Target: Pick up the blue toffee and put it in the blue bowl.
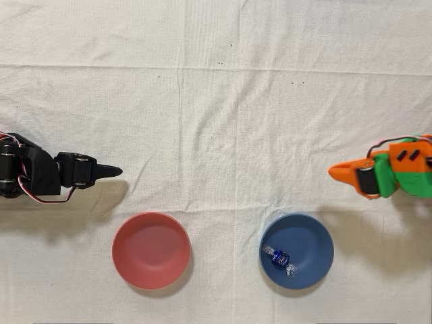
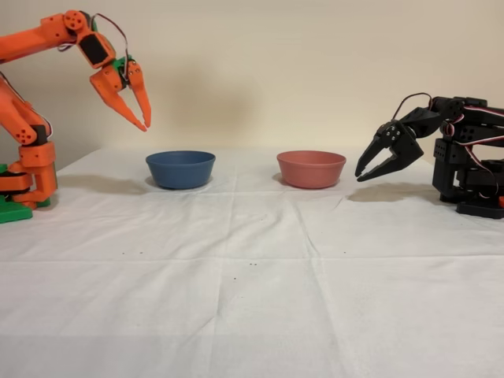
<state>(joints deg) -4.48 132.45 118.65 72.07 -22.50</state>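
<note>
One toffee lies inside the blue bowl; light, slippery foil, best pinched across its middle. Tool hangs empty, nearly closed, off to one side of the bowl.

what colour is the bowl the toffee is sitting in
Dark blue; the blue bowl shows best in the overhead view.
</note>
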